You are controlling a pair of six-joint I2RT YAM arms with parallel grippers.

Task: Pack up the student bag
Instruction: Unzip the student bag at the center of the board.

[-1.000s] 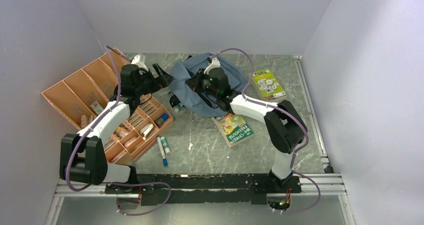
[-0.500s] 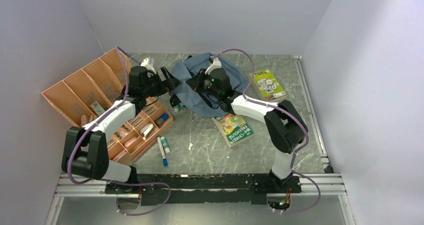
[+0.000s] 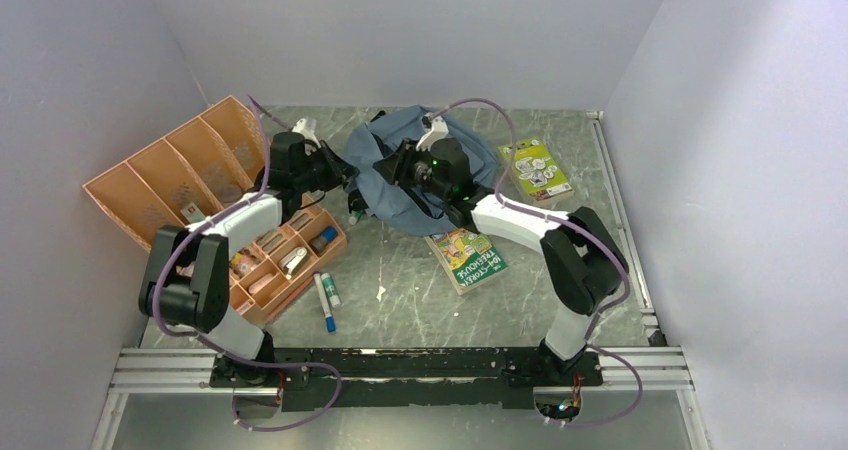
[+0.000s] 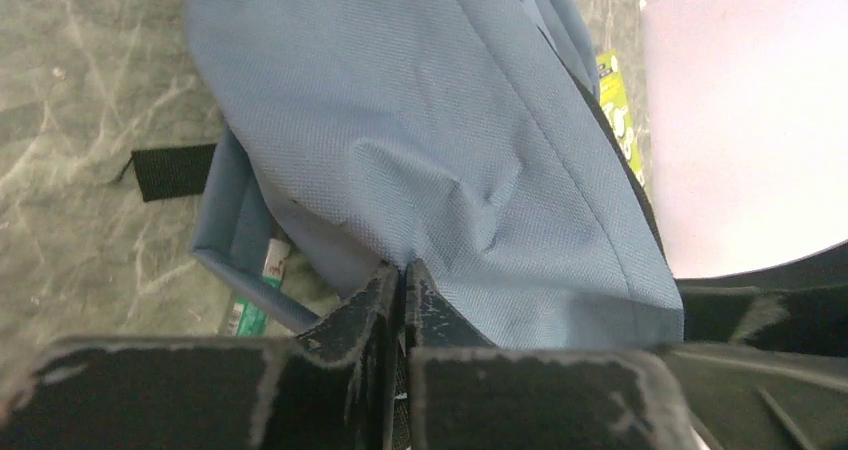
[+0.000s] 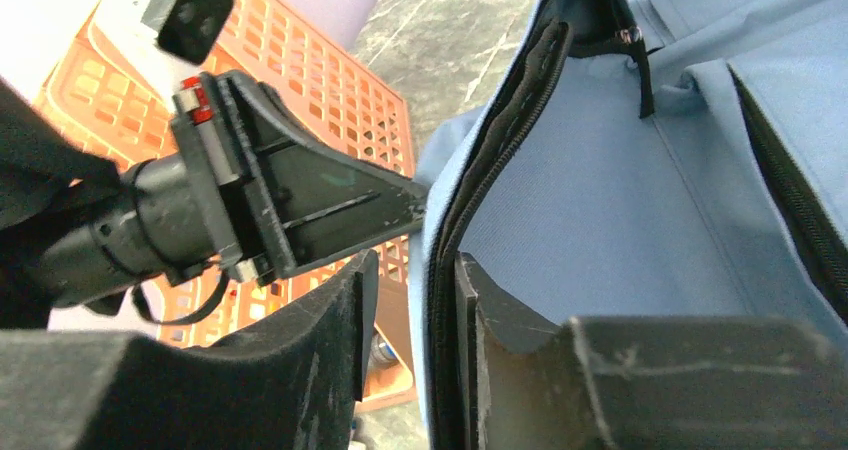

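The student bag (image 3: 395,198), soft grey-blue fabric with black zipper trim, lies at the back middle of the table. My left gripper (image 3: 345,175) is at its left edge. In the left wrist view, that gripper (image 4: 403,270) is shut, pinching a fold of the bag (image 4: 450,150). My right gripper (image 3: 385,170) reaches in from the right at the bag's opening. In the right wrist view, my right gripper (image 5: 413,265) stands open astride the zippered rim of the bag (image 5: 620,200). The rim rests against the right-hand finger, and there is a gap to the other.
An orange compartment tray (image 3: 150,185) with small items sits at the left. Two markers (image 3: 325,300) lie in front of it. A green book (image 3: 468,255) lies in front of the bag and a yellow-green booklet (image 3: 535,168) farther back. A green-white tube (image 4: 255,290) peeks from under the bag.
My left gripper has moved right to the bag's left edge and shut on its fabric. My right gripper's jaws have opened around the zippered rim.
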